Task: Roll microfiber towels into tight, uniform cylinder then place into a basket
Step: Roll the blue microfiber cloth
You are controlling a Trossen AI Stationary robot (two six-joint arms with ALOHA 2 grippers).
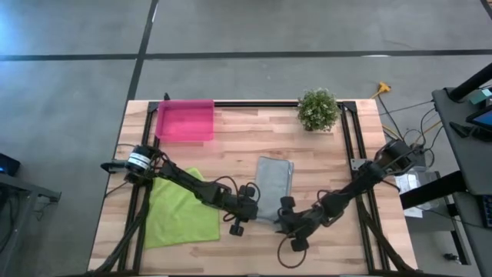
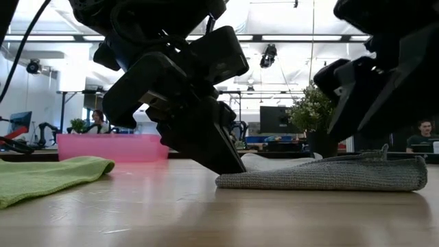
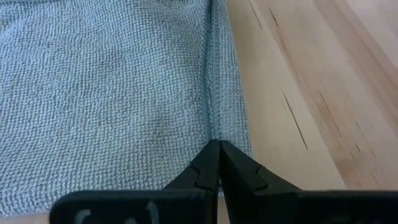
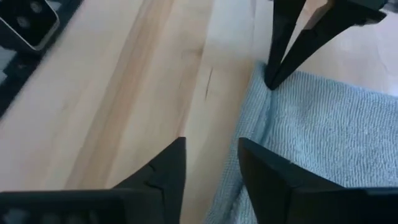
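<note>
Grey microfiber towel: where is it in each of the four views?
High view: folded grey microfiber towel at table centre, between both grippers.
Low view: flat strip at right of centre.
Left wrist view: fills the upper left; shut left gripper pins its edge.
Right wrist view: lower right.
Shared landmark: the left gripper tip on the towel's edge.

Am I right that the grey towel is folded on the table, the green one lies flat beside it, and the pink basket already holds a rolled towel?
Not quite: the high view shows the pink basket empty. The grey towel and green one lie as you said.
</note>
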